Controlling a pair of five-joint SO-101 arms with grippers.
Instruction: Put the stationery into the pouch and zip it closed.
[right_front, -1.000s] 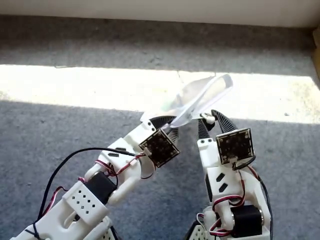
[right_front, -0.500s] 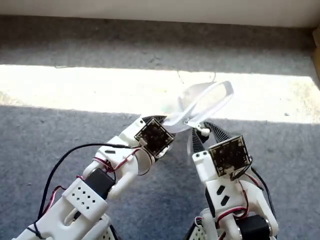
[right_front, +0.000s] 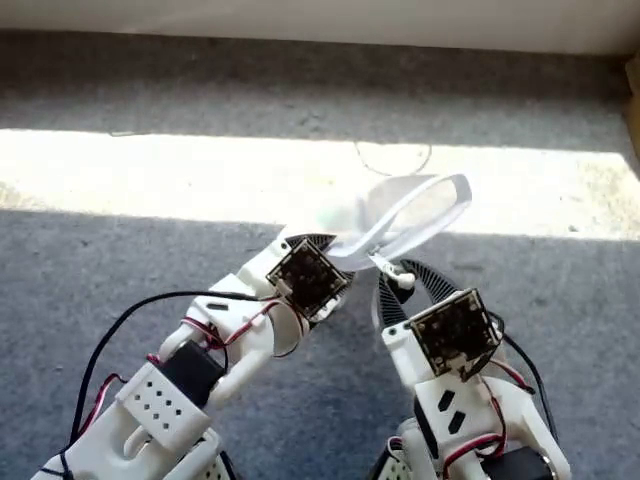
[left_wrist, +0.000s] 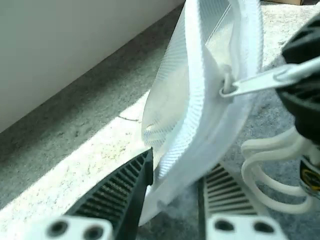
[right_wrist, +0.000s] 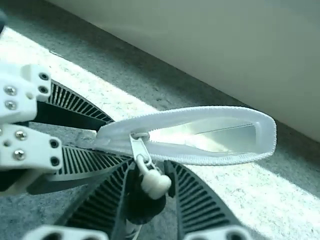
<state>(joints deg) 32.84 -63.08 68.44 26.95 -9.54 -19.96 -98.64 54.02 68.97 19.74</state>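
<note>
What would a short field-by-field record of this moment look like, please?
Pouch: white mesh, held by the right arm, mouth open
Zipper pull: at the near end of the mouth; zip not yet closed
Left arm: jaws part open around the pouch's end
Right arm: jaws shut on the zipper pull
Surface: grey carpet, sunlit band across it

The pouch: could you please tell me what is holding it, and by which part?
The left gripper is part open around the pouch's near end; the right gripper pinches its zipper pull.
</note>
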